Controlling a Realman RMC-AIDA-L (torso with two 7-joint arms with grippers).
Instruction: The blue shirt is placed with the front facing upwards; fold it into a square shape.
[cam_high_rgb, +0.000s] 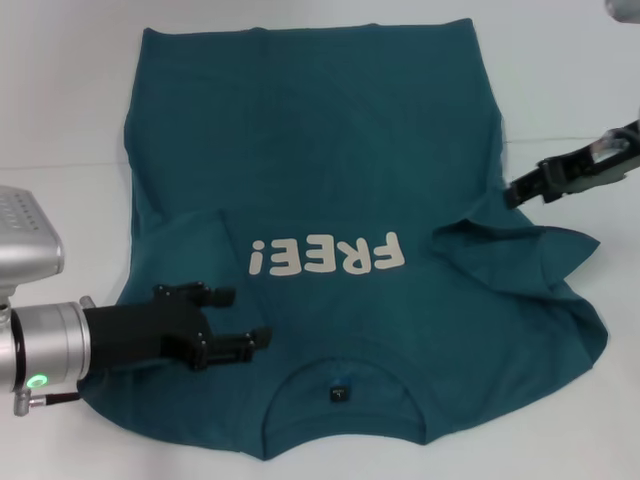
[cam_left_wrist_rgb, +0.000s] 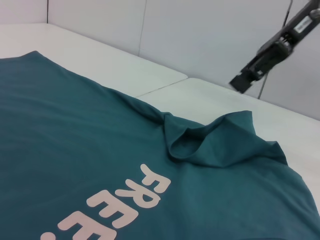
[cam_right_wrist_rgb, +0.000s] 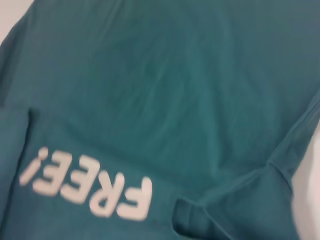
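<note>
Head view: the blue shirt (cam_high_rgb: 330, 190) lies flat on the white table (cam_high_rgb: 60, 90), print up, collar nearest the robot, hem far; long axis runs away from you. Left gripper (cam_high_rgb: 228, 322) hovers over the near-left sleeve, fingers spread wide, holding nothing. Right gripper (cam_high_rgb: 520, 188) sits off the shirt's right edge; you can't tell its opening.

Left wrist view: the right sleeve (cam_left_wrist_rgb: 220, 142) is bunched. Fold over it and you likely trap a lump.

Right wrist view: the FREE! print (cam_right_wrist_rgb: 90, 187) looks unwrinkled; a shallow pinch could drag cloth.
</note>
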